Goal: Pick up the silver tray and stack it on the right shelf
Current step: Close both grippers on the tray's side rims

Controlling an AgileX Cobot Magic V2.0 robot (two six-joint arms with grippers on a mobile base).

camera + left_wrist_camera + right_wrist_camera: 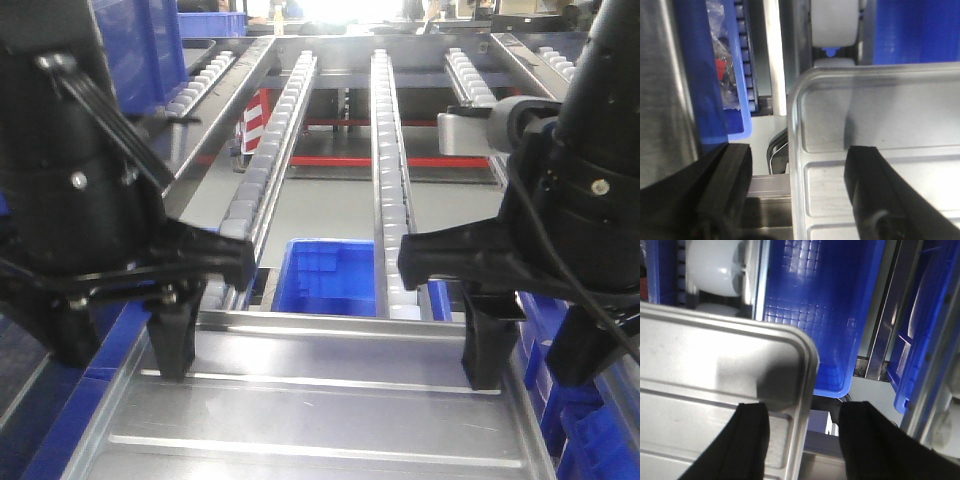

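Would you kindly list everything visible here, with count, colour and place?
Tray: one, silver, foreground centre.
Roller rails: several, white wheels, steel, beyond the tray.
Bins: several, blue, below the rails and at both sides.
Striped panel: one, red-white, far left below the rails.
Left gripper: one, black, open astride the tray's left rim.
Right gripper: one, black, open astride its right rim.

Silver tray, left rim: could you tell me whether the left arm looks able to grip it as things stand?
Probably yes: the left gripper stands open astride the rim of the silver tray, one finger outside, one over its floor, with nothing else showing between them.
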